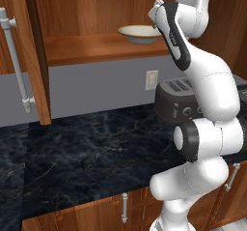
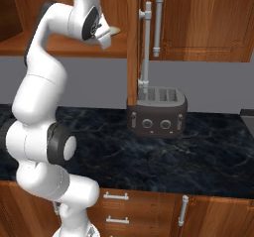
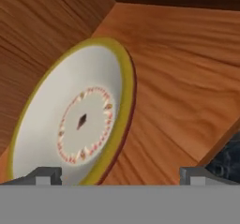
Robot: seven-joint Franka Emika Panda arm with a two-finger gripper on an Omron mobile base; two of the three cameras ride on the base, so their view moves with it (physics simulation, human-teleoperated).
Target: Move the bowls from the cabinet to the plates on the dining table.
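hand view: your claw [image 3: 117,175] is wide open by the shallow cream ceramic bowl with a tan rim [image 3: 77,124] on the wooden cabinet shelf [image 3: 183,87]; next, close on its rim.

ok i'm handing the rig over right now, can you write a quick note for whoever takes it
Gripper: open, holding nothing, up inside the open cabinet and aimed at the cream bowl.
Cream bowl: sits on the cabinet shelf, not yet gripped; in the hand view one fingertip is in front of its rim, the other out over the shelf.
Done: cabinet door is open, arm is at the bowl.
Left: close on the bowl's rim, lift it out, carry it to a plate on the dining table. The toaster stands on the counter below.
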